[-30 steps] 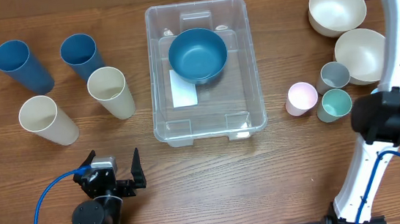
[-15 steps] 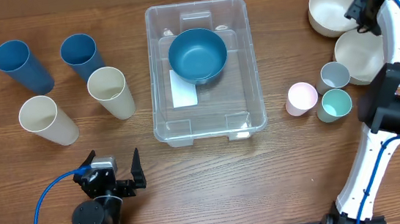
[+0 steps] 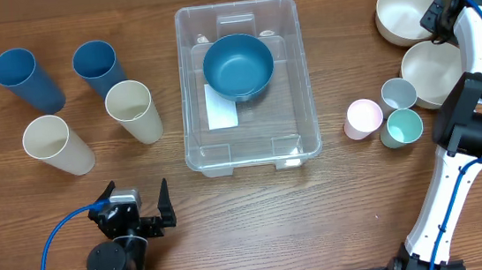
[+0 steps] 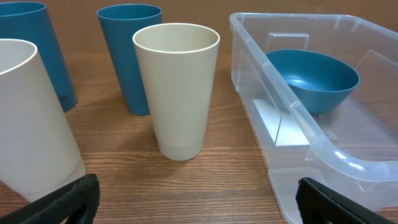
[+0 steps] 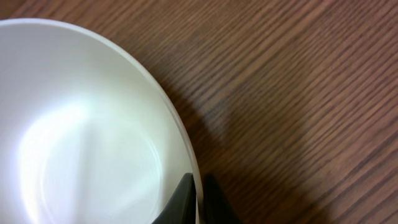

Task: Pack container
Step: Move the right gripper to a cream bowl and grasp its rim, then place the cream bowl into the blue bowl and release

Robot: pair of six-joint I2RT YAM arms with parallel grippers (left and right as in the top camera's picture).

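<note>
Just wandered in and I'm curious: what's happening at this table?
Two robot arms are packing a clear container. A blue bowl already sits inside it. The right hand has pinched the rim of a white bowl at the table's far right corner. The left hand is open near the front edge, holding nothing. The cups and a second white bowl stand outside the container.

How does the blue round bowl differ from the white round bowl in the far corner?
The blue round bowl sits inside the clear plastic container; the far white round bowl sits on the table. The right gripper pinches the white bowl's rim; nothing touches the blue bowl. Both stand upright, empty.
</note>
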